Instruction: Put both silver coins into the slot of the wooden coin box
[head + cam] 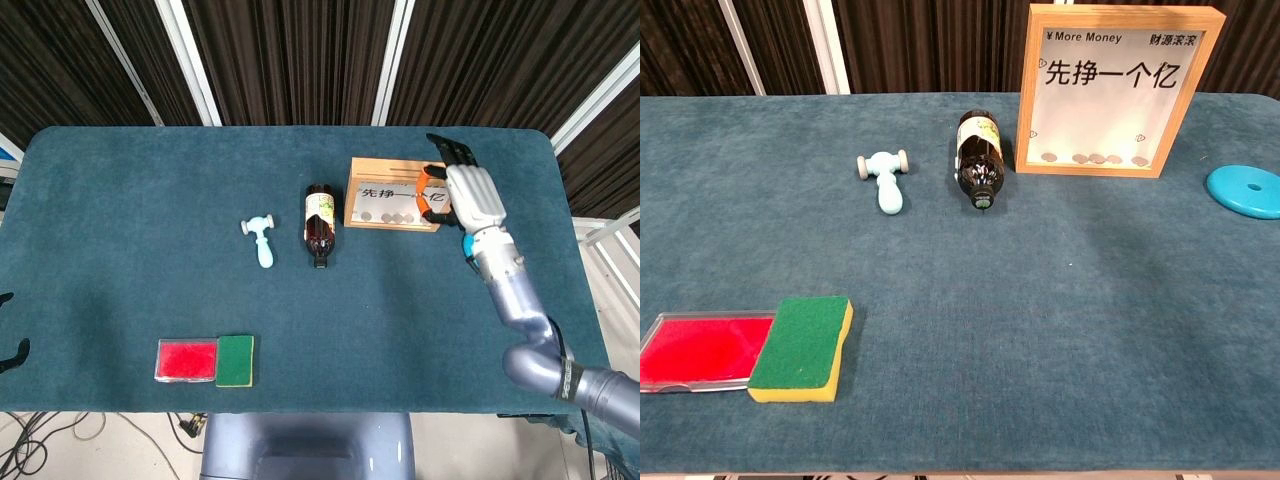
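Note:
The wooden coin box (pixel 404 172) stands upright at the table's back right, and its slot (pixel 400 167) runs along the top edge. Several coins lie behind its window (pixel 1095 158). My right hand (pixel 466 190) is raised over the box's right end, its orange thumb curled toward the dark fingers. Anything between them is too small to see. No loose silver coin shows on the table. The chest view does not show the right hand. Of my left hand (pixel 12 330) only two dark fingertips show at the left edge of the head view, apart and with nothing in them.
A brown bottle (pixel 319 224) lies left of the box, a pale blue toy hammer (pixel 261 239) further left. A blue disc (pixel 1246 190) sits right of the box. A red tray (pixel 187 359) and a green-and-yellow sponge (pixel 236 360) lie at the front left.

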Robot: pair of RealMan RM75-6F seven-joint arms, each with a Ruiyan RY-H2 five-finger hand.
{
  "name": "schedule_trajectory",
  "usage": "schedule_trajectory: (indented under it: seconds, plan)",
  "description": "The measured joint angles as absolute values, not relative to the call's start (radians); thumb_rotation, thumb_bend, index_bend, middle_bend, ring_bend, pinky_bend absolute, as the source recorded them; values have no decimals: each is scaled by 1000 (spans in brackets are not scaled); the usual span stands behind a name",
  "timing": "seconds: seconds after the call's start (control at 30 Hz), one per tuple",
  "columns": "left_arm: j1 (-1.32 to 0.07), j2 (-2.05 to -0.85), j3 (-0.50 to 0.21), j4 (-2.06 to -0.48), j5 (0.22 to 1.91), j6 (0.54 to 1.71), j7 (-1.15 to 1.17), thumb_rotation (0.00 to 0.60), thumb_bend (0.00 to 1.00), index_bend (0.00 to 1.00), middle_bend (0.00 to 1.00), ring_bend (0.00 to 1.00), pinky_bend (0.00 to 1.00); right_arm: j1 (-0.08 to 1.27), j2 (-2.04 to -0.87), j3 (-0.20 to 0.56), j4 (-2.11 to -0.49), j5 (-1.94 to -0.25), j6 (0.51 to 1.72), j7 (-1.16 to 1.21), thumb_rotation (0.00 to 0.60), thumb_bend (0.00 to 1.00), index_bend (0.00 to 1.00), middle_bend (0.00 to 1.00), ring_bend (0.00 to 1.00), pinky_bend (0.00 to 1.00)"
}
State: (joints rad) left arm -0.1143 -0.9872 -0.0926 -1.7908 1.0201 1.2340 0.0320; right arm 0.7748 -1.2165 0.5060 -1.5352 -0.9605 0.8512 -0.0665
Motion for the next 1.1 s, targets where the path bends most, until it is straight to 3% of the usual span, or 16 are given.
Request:
schedule_trajectory:
  seconds: [0.2, 0.4, 0.7, 1.1]
  plan:
    - [-117, -990, -95, -1792, 1004, 1233, 45, 600, 398, 143, 0, 0, 2, 907, -1191, 503, -1447, -765, 728, -193, 600, 536, 769, 83, 1, 0]
    - [-119, -991, -97, -1795, 990, 1231, 50, 600, 398, 143, 0, 0, 2, 1034, -1186, 453, -1341, -574, 642, -302, 600, 536, 769, 83, 1, 0]
    - [-122, -988, -99, -1803, 975, 1226, 57, 600, 398, 143, 0, 0, 2, 1129, -1193, 348, -1258, -410, 608, -388, 600, 535, 768, 83, 0, 0]
    - [-124, -984, -100, -1810, 966, 1223, 59, 600, 398, 143, 0, 0, 2, 1191, -1211, 262, -1230, -300, 595, -421, 600, 535, 755, 83, 0, 0]
